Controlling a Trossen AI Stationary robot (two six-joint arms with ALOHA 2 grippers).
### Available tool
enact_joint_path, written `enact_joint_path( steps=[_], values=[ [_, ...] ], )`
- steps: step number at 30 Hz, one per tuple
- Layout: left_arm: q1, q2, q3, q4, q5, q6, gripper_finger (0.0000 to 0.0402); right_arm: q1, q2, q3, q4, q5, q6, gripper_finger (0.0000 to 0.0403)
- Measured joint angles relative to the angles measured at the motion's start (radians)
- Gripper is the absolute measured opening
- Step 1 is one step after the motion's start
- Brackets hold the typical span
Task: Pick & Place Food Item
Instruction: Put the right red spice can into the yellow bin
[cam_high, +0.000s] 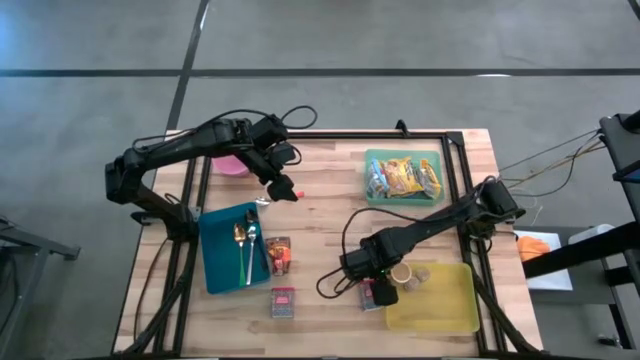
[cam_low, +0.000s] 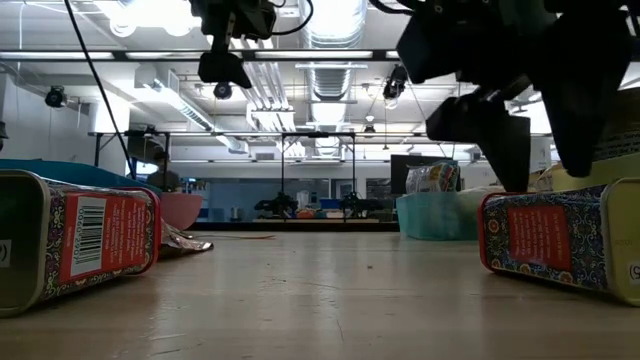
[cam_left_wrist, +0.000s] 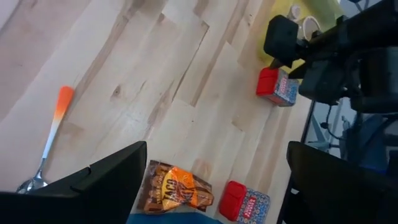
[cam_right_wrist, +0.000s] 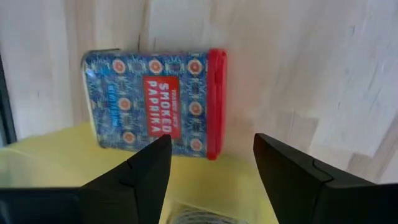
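Observation:
A blue tin with a red lid, labelled smoked paprika, lies flat on the wooden table beside the yellow tray. My right gripper hangs open just above it, pointing steeply down, and touches nothing. In the low view its fingers stand over the same tin. A second such tin lies near the front edge, and an orange taco packet lies beside the blue tray. My left gripper hovers open, high over the table's middle left.
The blue tray holds spoons. A green basket of snack packets stands at the back right, and a pink bowl at the back left. A cup sits in the yellow tray. An orange-tipped spoon lies on bare wood.

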Motion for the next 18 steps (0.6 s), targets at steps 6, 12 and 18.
enact_joint_path(
  steps=[6, 12, 18],
  values=[
    [0.0, 0.0, 0.0, 0.001, -0.014, 0.0, 0.0392, 0.012, 0.026, -0.014, 0.02, 0.018, -0.039, 0.0224],
    [0.0, 0.0, 0.0, 0.004, -0.022, 0.0, 0.0392, 0.01, 0.048, -0.006, 0.02, 0.03, -0.094, 0.0224],
    [0.0, 0.0, 0.0, 0.004, -0.025, 0.0, 0.0393, 0.007, 0.078, 0.05, 0.02, 0.084, -0.141, 0.0224]
  ],
)
